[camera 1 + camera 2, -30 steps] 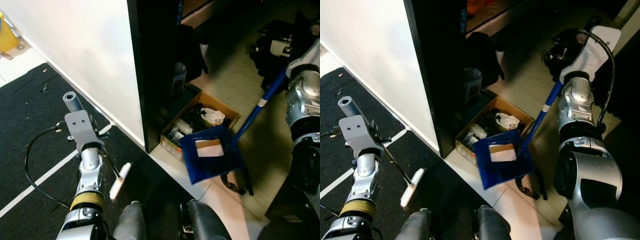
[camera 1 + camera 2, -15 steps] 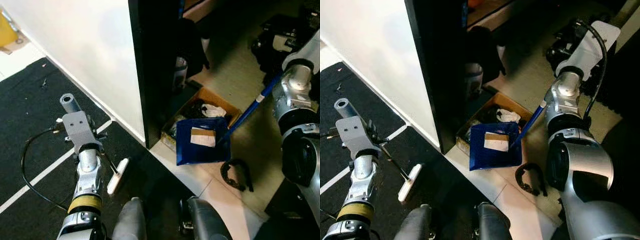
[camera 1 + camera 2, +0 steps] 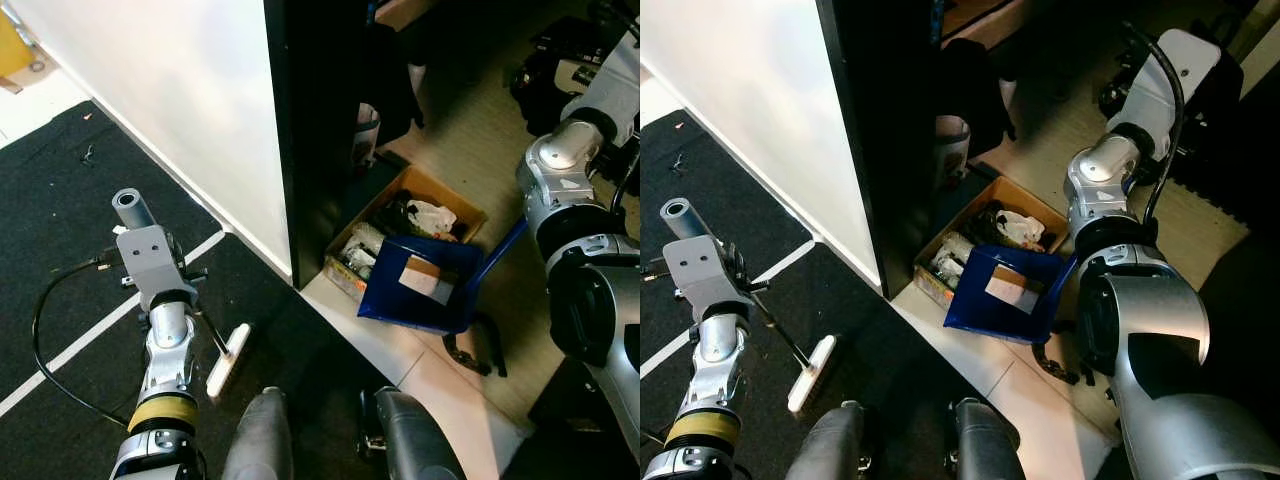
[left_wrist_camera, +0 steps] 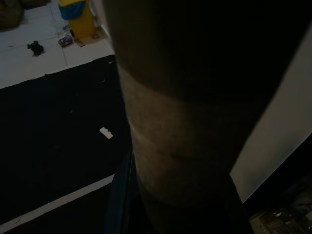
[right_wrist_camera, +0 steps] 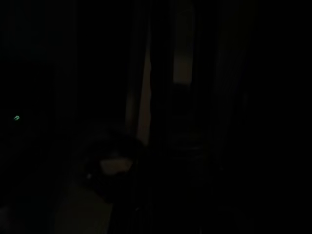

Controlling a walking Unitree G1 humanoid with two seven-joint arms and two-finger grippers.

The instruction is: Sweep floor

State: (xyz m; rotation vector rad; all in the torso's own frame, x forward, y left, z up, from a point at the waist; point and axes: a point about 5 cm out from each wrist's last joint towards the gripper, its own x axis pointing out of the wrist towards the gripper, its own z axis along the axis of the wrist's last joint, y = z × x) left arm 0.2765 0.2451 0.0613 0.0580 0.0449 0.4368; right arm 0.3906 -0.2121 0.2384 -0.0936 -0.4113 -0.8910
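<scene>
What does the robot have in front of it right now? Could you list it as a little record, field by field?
Dustpan: blue dustpan, tilted at the edge of the box, paper scrap inside
Box: cardboard box full of rubbish, beside the black cabinet
Broom: white-headed broom resting on the black mat
Right arm: toward the dustpan's blue handle
Floor item: black ring-shaped thing by the dustpan
</scene>
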